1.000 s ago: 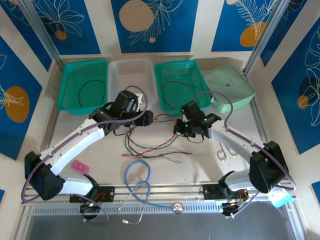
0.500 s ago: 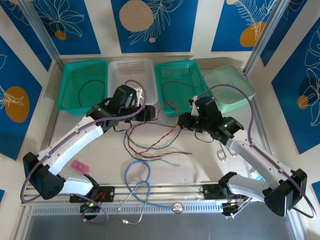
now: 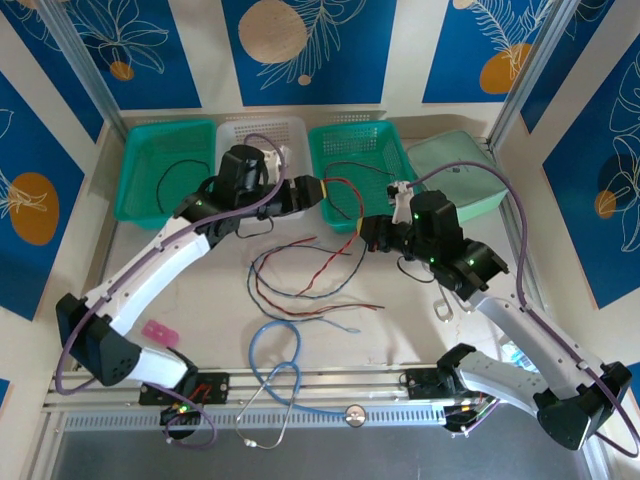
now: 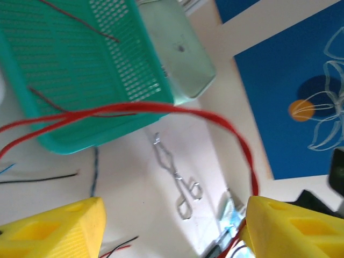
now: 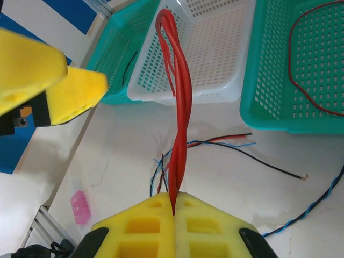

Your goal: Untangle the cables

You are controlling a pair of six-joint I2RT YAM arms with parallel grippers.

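Top view: left gripper [image 3: 318,190] is raised at the near-left corner of the middle teal basket [image 3: 350,127]. The right gripper [image 3: 362,230] is just off that basket's near edge. A red cable [image 3: 348,190] arcs in the air between the two grippers. The loose cables [image 3: 300,275], red, black and blue-grey, lie curled on the table between the arms. One black cable [image 3: 159,186] sits in the far-left teal basket [image 3: 130,170]. A thick light-blue tube [image 3: 268,345] and a small pink item [image 3: 160,332] lie nearer the bases.

Left wrist view: left gripper [image 4: 174,215] has its yellow fingers [image 4: 54,231] spread wide with nothing clamped between them. The red cable [image 4: 161,107] sweeps across above the gap and drops down against the right-hand finger. Behind it are the teal basket [image 4: 80,142], with a thin dark-red cable [image 4: 80,21] inside, and a pale green lidded box [image 4: 180,51]. Metal forceps [image 4: 180,183] lie on the table.

Right wrist view: right gripper [image 5: 173,207] is pinched tight on the red cable [image 5: 183,97]. The doubled strand rises straight up from the closed tips, in front of the white basket [image 5: 215,91]. Thin red, blue and black cables [image 5: 215,142] lie on the table below. A twisted blue-black cable [image 5: 317,207] lies at the right.
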